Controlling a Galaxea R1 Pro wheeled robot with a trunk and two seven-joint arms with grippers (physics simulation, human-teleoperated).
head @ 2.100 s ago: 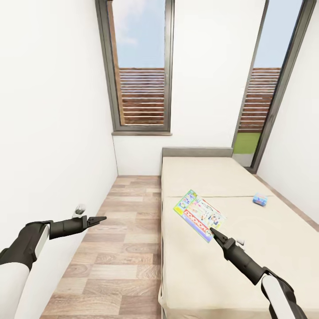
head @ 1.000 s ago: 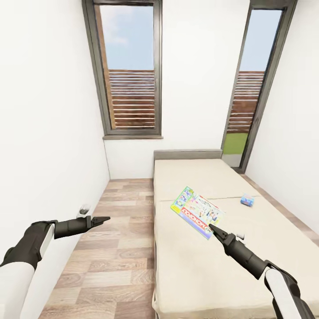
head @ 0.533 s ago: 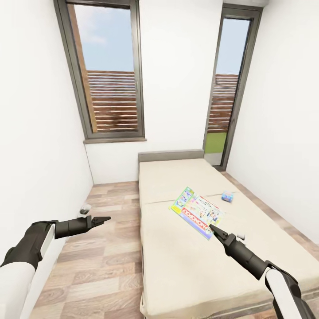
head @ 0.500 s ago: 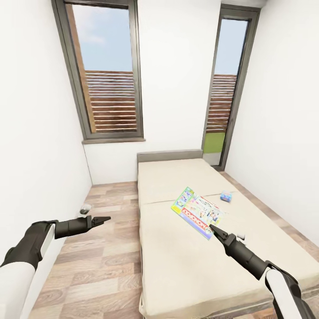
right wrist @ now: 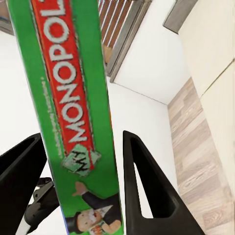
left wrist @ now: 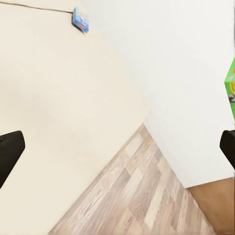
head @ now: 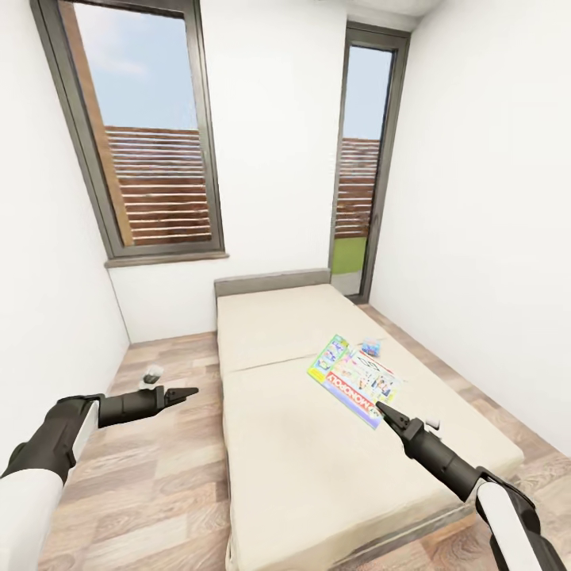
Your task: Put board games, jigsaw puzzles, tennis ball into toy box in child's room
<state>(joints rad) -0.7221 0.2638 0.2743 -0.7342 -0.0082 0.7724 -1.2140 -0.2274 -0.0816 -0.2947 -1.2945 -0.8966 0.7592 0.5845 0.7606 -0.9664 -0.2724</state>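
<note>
In the head view my right gripper [head: 382, 410] is shut on the edge of the green-edged Monopoly board game [head: 354, 379], which it holds tilted above the cream bed [head: 301, 468]. The right wrist view shows the game's green side [right wrist: 73, 112] clamped between both fingers [right wrist: 147, 181]. A small blue board game [head: 370, 346] lies flat on the bed beyond it, and appears again as the blue box [left wrist: 81, 19] in the left wrist view. My left gripper [head: 186, 392] hangs open over the wood floor, left of the bed, holding nothing.
A small pale part of my left arm shows in front of the floor by the left wall. A strip of plank floor [head: 159, 476] runs between that wall and the bed. A tall window [head: 143, 159] and a glass door [head: 361, 182] stand behind the bed, with a white wall close on the right.
The whole picture has shifted: bed and windows slid left and more of the right wall and floor shows, so the camera moved. Both arms keep their pose, the game still gripped.
</note>
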